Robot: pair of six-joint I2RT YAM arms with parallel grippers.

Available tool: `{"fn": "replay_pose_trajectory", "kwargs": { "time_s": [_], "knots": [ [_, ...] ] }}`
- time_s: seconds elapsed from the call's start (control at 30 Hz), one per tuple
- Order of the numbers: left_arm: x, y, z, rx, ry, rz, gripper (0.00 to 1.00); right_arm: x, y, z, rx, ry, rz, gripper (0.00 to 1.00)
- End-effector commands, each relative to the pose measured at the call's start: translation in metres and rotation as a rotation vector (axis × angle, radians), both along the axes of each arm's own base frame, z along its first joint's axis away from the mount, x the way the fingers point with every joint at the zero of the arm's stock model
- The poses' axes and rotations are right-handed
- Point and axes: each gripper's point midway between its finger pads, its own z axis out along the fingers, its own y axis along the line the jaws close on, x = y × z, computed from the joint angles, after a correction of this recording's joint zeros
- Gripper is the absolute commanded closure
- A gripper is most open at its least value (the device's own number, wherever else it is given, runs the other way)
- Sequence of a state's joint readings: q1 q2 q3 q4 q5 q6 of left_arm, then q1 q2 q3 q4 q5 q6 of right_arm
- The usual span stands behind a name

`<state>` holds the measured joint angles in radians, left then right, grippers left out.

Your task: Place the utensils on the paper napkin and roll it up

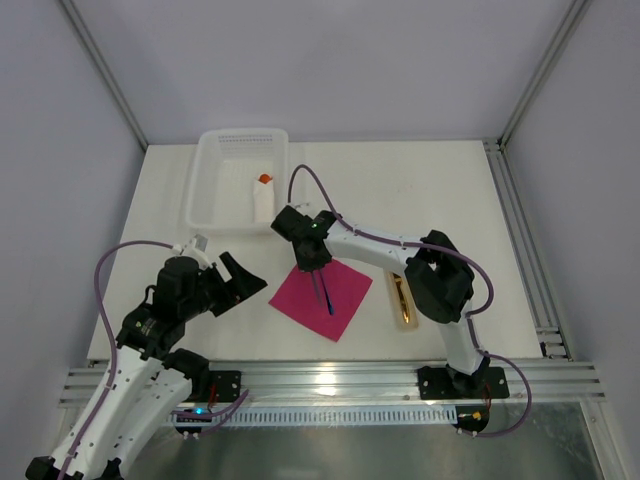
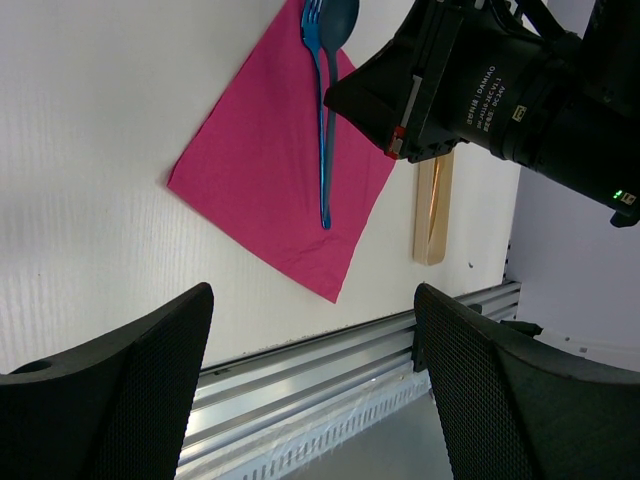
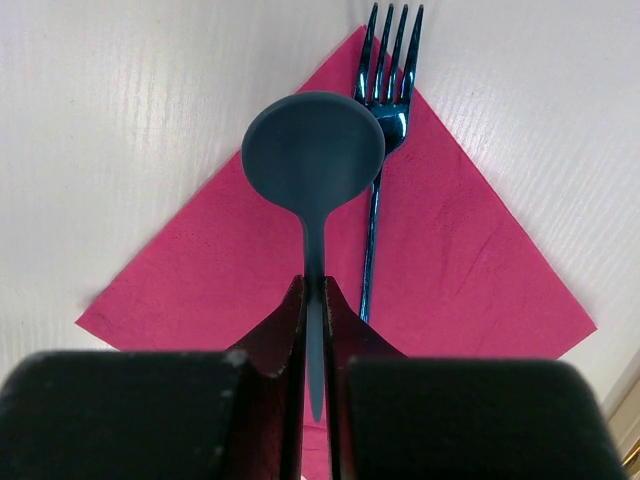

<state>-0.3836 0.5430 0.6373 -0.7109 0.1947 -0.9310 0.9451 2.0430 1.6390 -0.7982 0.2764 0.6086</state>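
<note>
The right gripper [image 3: 315, 300] has its jaws closed tight on the thin handle of a blue round-bowled plastic spoon [image 3: 313, 150]. The bowl sticks out ahead of the fingers, over a thin magenta-pink square paper napkin [image 3: 470, 260]; whether the spoon touches the paper cannot be told. Just beside it, a slim blue metal fork [image 3: 385, 115] lies flat on the napkin along its diagonal, with its tines reaching past one corner. The napkin lies flat and unrolled on the white table [image 1: 440, 190] between the two arms.

The left gripper [image 2: 312, 300] hangs near the napkin's left side with its jaws spread wide and nothing between them.

A long beige rounded-end tray [image 2: 433, 215] lies on the table to the right of the napkin. Farther back stands a white plastic basket [image 1: 205, 190] that holds a white roll with an orange tip [image 1: 263, 203].
</note>
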Motion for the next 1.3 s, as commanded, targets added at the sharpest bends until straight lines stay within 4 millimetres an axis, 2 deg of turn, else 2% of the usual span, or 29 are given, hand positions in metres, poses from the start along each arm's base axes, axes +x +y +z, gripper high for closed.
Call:
{"fn": "replay_pose_trajectory", "kwargs": {
  "time_s": [0.0,0.2,0.6,0.8,1.27],
  "knots": [
    [0.002,-0.001,0.005,-0.001,-0.018,-0.013,0.17,0.002,-0.005,-0.004,-0.026,-0.009,-0.021,0.96],
    [0.002,-0.001,0.005,0.002,-0.018,-0.014,0.17,-0.001,-0.012,-0.010,-0.061,-0.003,-0.010,0.96],
    [0.001,-0.002,0.006,-0.002,-0.020,-0.019,0.17,-0.005,-0.015,-0.021,-0.065,0.015,0.000,0.96],
    [0.001,-0.002,0.007,-0.004,-0.022,-0.017,0.17,-0.004,-0.012,-0.023,-0.051,0.018,0.000,0.96],
    [0.000,-0.001,0.003,0.004,-0.013,-0.022,0.17,0.002,-0.021,-0.038,-0.091,0.022,-0.019,0.96]
  ]
}}
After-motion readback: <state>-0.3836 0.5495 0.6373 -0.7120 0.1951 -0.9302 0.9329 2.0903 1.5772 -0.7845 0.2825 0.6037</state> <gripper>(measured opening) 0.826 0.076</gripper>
